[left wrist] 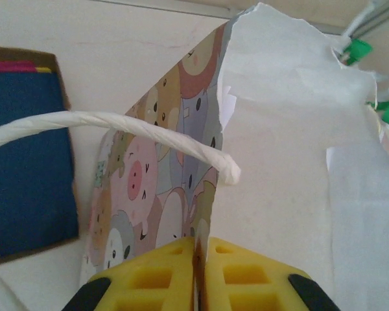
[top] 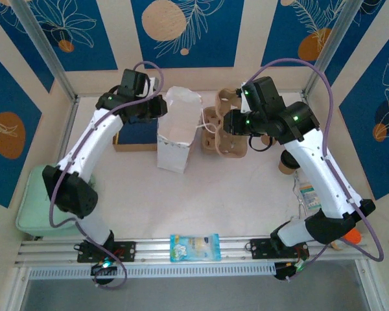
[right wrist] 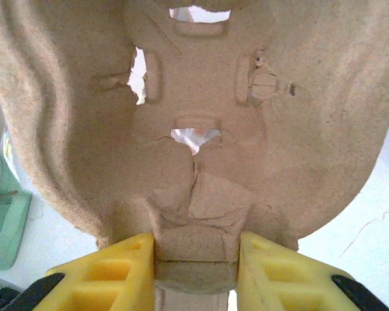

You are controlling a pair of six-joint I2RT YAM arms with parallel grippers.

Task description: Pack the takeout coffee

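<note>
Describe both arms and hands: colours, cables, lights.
Left arm and right arm: white links, black joint housings, green indicator lights, a lilac cable looped along each. Left hand and right hand: yellow fingers with square moulded recesses, black trim.

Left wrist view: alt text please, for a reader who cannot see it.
The left gripper is pinched shut on the edge of a paper bag, cartoon animals outside, white inside. Its white twisted handle arcs across the frame; a dark blue box lies on the table at left.
</note>
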